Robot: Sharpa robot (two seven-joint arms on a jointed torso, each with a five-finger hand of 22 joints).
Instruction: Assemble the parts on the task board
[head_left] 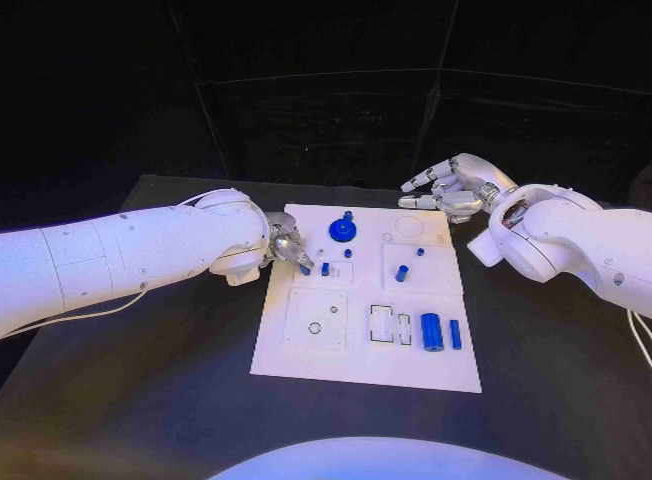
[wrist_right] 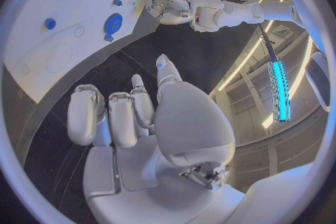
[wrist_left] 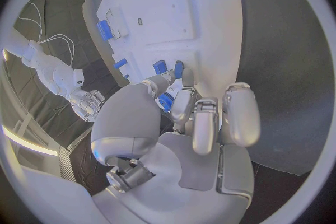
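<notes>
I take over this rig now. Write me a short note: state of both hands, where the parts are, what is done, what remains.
Left hand: at the task board's left edge, fingertips on a small blue part; a firm grip cannot be confirmed.
Right hand: open, holding nothing, beyond the board's far right corner.
Parts: round blue part near the far edge, small blue pieces mid-board, blue cylinder near the front right.
Done: unclear.
Left: most parts appear unassembled.

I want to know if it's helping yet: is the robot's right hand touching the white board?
Apart. In the head view the right hand hangs beyond the task board, with dark table showing between its fingers and the board's far edge.
</notes>
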